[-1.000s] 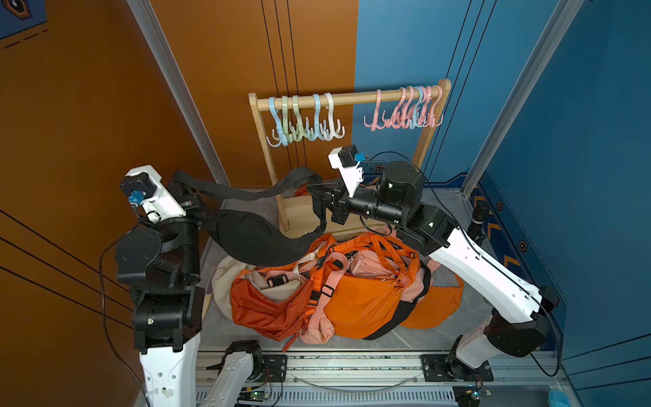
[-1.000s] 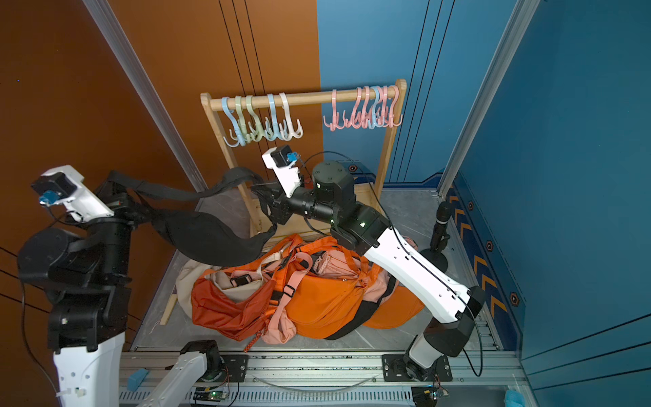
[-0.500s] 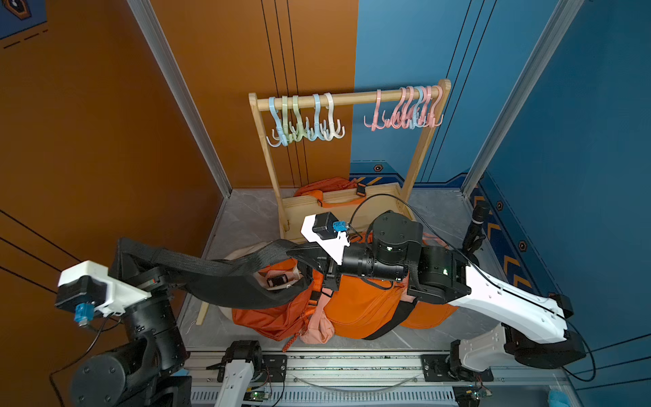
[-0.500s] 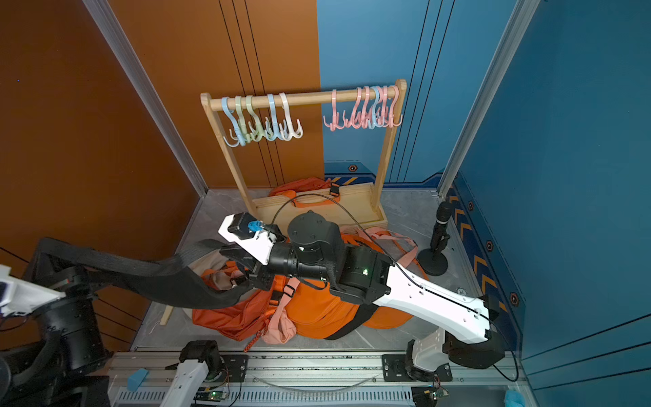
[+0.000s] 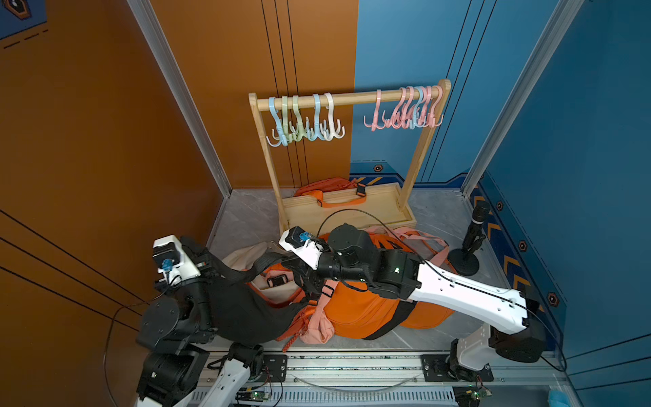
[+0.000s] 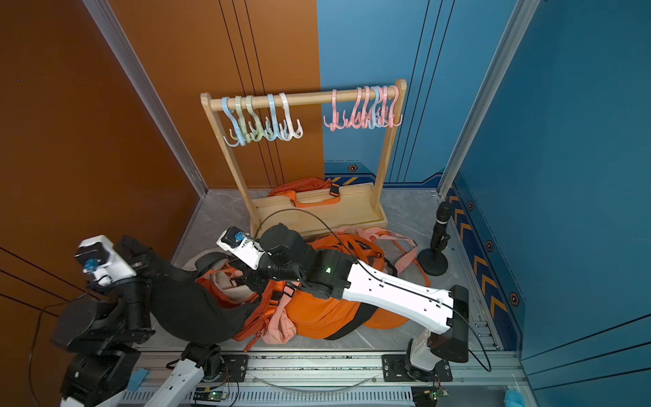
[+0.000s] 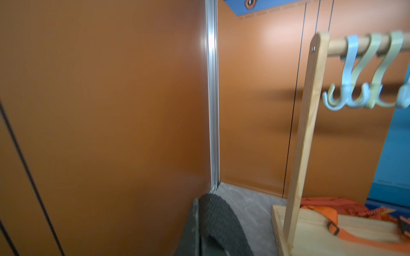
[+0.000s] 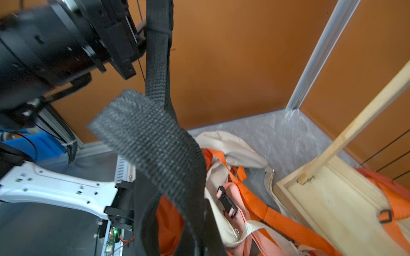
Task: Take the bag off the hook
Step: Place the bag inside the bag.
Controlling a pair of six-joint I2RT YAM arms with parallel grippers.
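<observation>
Nearest the front rail, the black bag [image 5: 243,310] is off the rack: its body sags against the left arm, and its lower edge lies on the heap of bags on the table [image 5: 246,218]. The left tool [image 5: 208,262] is clenched on the bag's upper end, its fingers mostly hidden by the cloth. From there the strap [image 5: 262,262] runs across to the right tool [image 5: 299,278], which is clamped shut on it. In the right wrist view the webbing [image 8: 155,141] crosses close in front of the lens. Beneath the right arm lies the heap, with a large orange bag [image 5: 359,313], a pink bag [image 5: 317,329] at its near edge and a cream bag [image 5: 243,252] on the left, its mouth gaping. Whether the black buckle [image 5: 276,282] seen there lies inside it I cannot tell. Further back stands the wooden rack [image 5: 352,97], whose base is a shallow tray [image 5: 352,218]. A second orange bag [image 5: 327,185] sits at the tray's rear edge, its strap laid across the boards. Pastel hooks [image 5: 303,123] and pink hooks [image 5: 405,112] hang from the rail. A black stand [image 5: 472,243] is at the right.
</observation>
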